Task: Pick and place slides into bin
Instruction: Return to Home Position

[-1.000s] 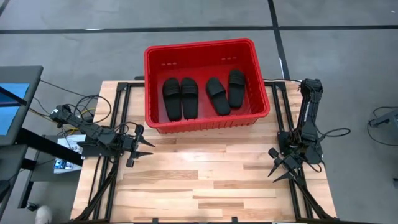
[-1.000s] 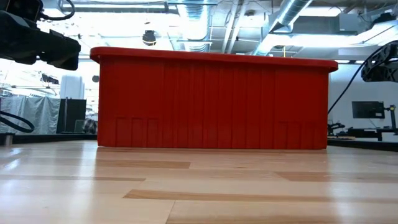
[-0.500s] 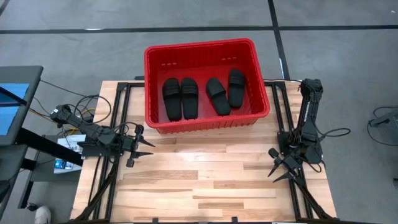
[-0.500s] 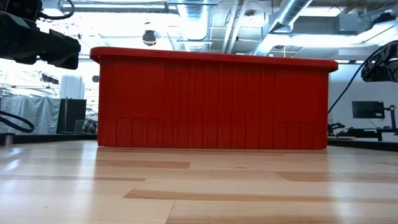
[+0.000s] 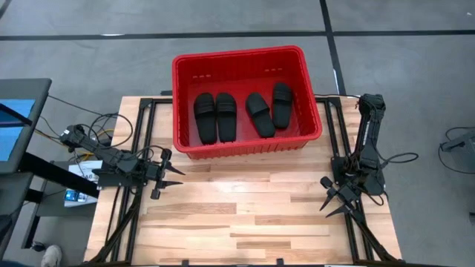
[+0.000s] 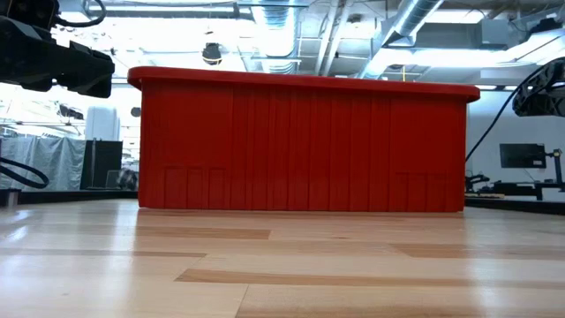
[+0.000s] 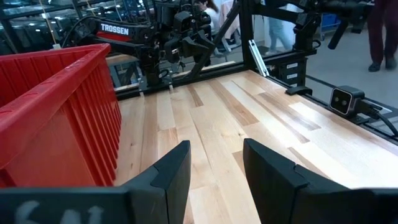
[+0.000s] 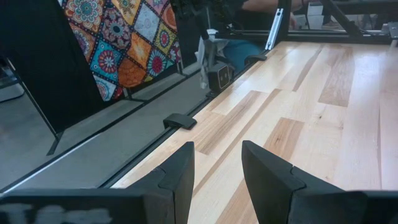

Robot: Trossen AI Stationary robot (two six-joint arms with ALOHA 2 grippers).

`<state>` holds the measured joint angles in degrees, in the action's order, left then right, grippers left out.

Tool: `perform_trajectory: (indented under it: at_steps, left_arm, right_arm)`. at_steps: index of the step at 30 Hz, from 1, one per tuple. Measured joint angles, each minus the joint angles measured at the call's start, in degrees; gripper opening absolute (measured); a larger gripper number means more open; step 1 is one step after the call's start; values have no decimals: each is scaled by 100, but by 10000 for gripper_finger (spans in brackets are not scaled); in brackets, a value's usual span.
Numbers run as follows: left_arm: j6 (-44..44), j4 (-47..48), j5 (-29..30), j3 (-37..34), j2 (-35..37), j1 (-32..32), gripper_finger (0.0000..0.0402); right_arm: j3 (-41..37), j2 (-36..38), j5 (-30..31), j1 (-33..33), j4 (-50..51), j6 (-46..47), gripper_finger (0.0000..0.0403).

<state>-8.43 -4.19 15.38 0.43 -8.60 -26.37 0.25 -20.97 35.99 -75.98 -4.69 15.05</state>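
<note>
High view: has anything shifted over the last second?

Nothing, as far as can be seen. All four slides (image 5: 225, 116) lie just as they did, in two pairs on the floor of the bin (image 5: 249, 149), which sits at the upper middle of the frame, on the far part of the table (image 5: 245, 215).

And the arms?

Both are parked and unmoved. The left gripper (image 5: 182, 178) sits at the lower left of the frame and the right gripper (image 5: 326, 211) at the lower right. Each is well apart from the bin.

Are they carrying anything?

No. Each wrist view shows its two fingers (image 7: 171, 174) parted, with only the table top in the gap (a moderate opening, not the widest).

Is any slide left out on the table?

None shows in the high view. The low view has only the bin's red wall, centre frame, standing on bare wood.

So what does the stillness mean?

Most likely the job is finished. The load is in, the arms look to be at rest, and nothing seems left to pick.
</note>
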Motion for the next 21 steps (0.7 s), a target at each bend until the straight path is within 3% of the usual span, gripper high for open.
perform_trajectory:
  at_steps: [21]
  left_arm:
    - [61,0,0,0,0,0,139]
  right_arm:
    - [0,0,0,1,0,0,124]
